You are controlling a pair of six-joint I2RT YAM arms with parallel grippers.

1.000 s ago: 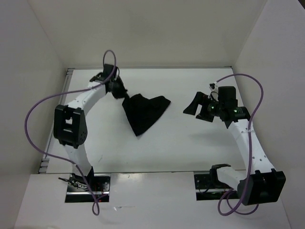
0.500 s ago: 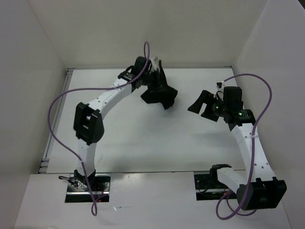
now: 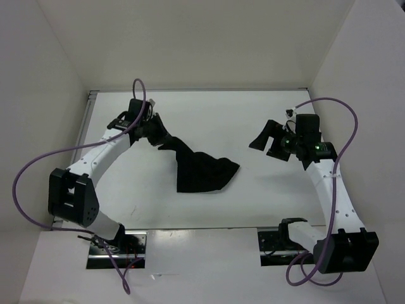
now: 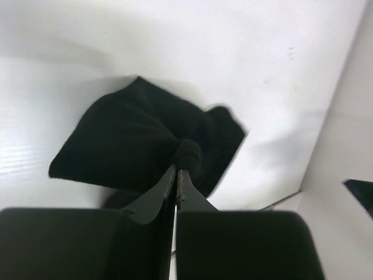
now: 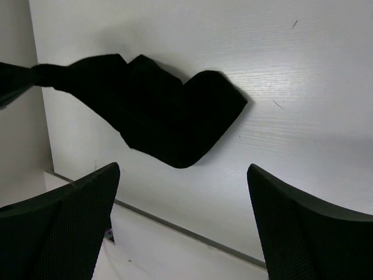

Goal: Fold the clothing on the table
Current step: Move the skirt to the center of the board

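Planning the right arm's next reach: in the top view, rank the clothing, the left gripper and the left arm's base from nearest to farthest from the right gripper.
1. The clothing, mid-scene, left of the right gripper.
2. The left gripper, farther left, gripping its corner.
3. The left arm's base, at the near left.

A large, smooth white rectangular table (image 3: pixel 266 196), closed in by plain white walls (image 3: pixel 209 44) at its far end and along both sides, carries a single item: a matte black fabric garment (image 3: pixel 204 173), crumpled rather than flat, lying a little left of the middle. Its broad end rests spread on the surface, one rounded lobe pointing right. The cloth narrows toward the far left, where it rises off the tabletop. A few faint dark flecks mark the bare white top nearby.
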